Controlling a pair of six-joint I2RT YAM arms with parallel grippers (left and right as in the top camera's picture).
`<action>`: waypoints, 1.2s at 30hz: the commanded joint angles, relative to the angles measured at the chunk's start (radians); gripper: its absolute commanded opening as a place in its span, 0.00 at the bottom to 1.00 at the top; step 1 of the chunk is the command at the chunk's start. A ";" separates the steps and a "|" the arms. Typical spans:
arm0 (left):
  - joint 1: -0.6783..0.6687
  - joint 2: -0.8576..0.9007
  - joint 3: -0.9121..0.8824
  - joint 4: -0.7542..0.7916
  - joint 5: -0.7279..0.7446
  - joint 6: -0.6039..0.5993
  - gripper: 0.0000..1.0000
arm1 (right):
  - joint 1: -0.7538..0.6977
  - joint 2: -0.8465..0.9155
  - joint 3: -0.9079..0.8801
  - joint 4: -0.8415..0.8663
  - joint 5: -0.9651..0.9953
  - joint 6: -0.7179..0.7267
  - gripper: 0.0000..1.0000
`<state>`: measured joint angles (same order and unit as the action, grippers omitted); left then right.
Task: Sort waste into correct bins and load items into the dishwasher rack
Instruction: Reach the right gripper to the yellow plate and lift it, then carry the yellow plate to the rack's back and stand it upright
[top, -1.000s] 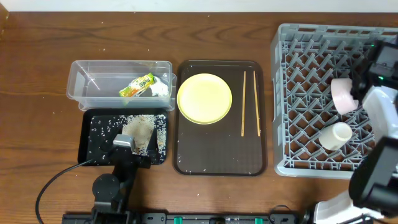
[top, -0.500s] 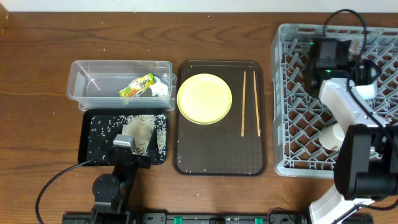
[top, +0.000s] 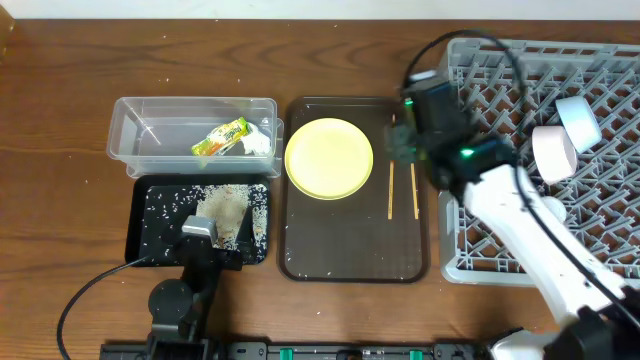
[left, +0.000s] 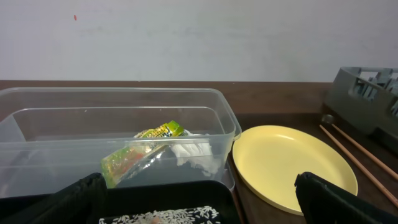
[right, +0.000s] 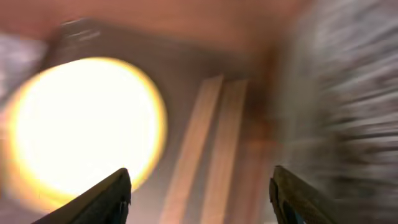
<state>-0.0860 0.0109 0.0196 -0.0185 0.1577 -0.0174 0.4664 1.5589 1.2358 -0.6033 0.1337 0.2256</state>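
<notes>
So, the right gripper (top: 404, 141) hangs over the 1 o'clock corner of the brown serving tray (top: 350, 250), above the far ends of the two chopsticks (top: 391, 185). Its wrist view is badly smeared, but the fingers (right: 106, 196) look spread wide with nothing between them, and the chopsticks lie side by side under the gap. The pale-yellow plate (top: 329, 158) sits flat around 11 o'clock on that same tray, at 9 o'clock from the chopsticks and not touching them.

The left gripper (left: 199, 186) is well above the black tray (top: 145, 240), jaws wide apart and empty. Rice scraps (top: 215, 205) are scattered inside that tray. The clear tub (top: 130, 120) sits at 12 o'clock from it, right up against it, and holds the snack wrapper (top: 220, 137) with the white tissue (top: 258, 143) touching it at its 3 o'clock side.

The dishwasher rack (top: 450, 240) is at 3 o'clock from the brown tray. The pinkish bowl (top: 553, 153) stands on edge in it, and the light-blue bowl (top: 578, 118) is right next to it at 1 o'clock.
</notes>
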 joint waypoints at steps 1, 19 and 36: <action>0.005 -0.007 -0.016 -0.033 0.014 0.018 0.99 | 0.061 0.103 -0.010 -0.010 -0.166 0.311 0.70; 0.005 -0.007 -0.016 -0.033 0.014 0.017 0.99 | 0.076 0.414 -0.010 0.107 -0.079 0.476 0.01; 0.005 -0.007 -0.016 -0.033 0.014 0.018 0.99 | -0.129 -0.229 -0.009 0.246 0.851 -0.211 0.01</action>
<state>-0.0860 0.0109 0.0196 -0.0185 0.1574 -0.0174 0.3691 1.3647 1.2236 -0.3855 0.6308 0.2466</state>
